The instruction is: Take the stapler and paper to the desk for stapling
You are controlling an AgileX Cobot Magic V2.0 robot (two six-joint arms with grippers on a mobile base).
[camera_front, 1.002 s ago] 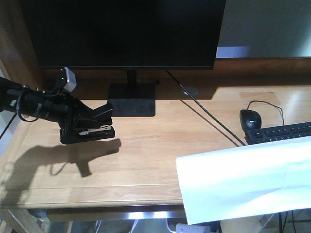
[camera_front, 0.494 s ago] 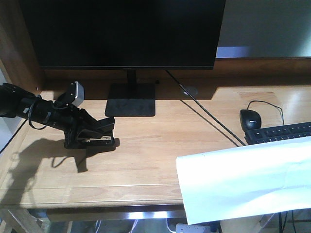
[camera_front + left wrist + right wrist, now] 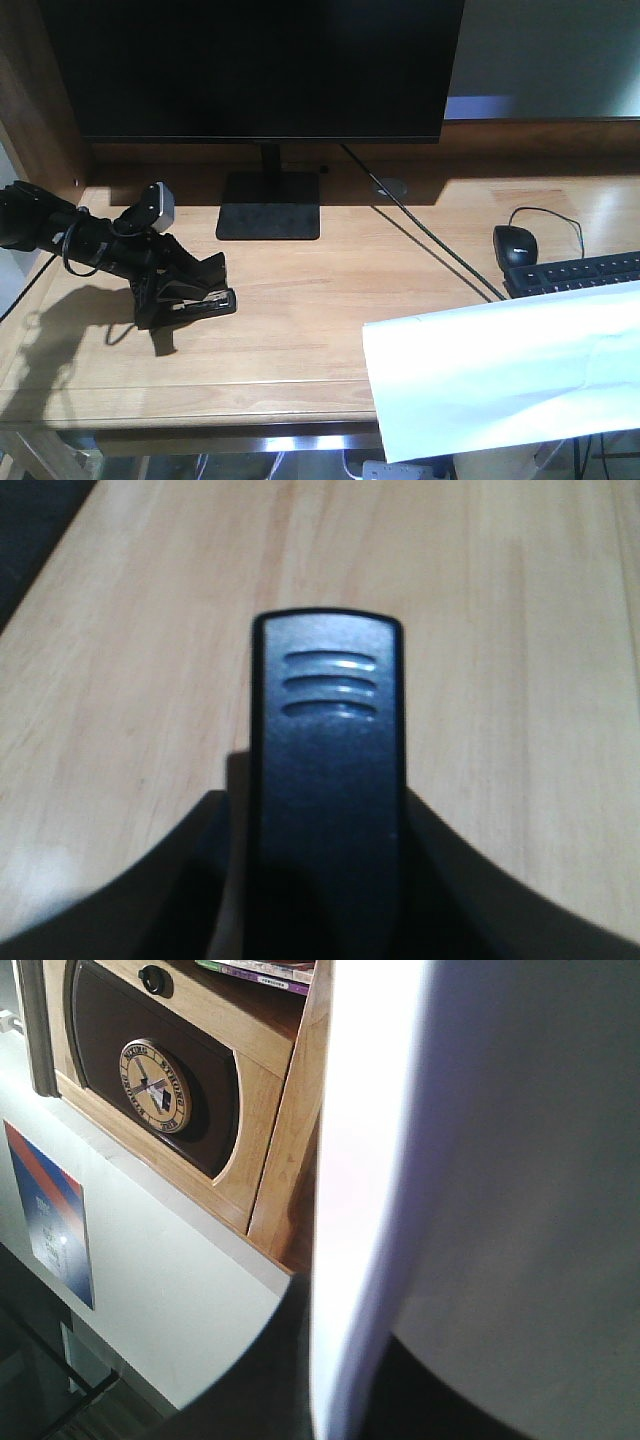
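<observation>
The black stapler (image 3: 205, 298) rests low on the light-brown desk (image 3: 330, 300) at the left, in front of the monitor stand. My left gripper (image 3: 192, 287) is shut on it from the left side. In the left wrist view the stapler's ribbed black top (image 3: 327, 770) fills the middle between my dark fingers (image 3: 470, 880), over the desk planks (image 3: 500, 630). The large white paper (image 3: 500, 370) hangs over the desk's front right corner. In the right wrist view my right gripper (image 3: 345, 1380) is shut on the paper's edge (image 3: 350, 1160). That gripper is hidden in the front view.
A big black monitor (image 3: 250, 60) on a flat stand (image 3: 268, 218) fills the back. A black mouse (image 3: 516, 245), a keyboard (image 3: 580, 272) and a dark cable (image 3: 430, 245) lie at the right. A wooden shelf unit (image 3: 265, 1150) shows in the right wrist view.
My left gripper has come down and a little rightward with the stapler, from above the desk to the desktop. The paper has not moved.
</observation>
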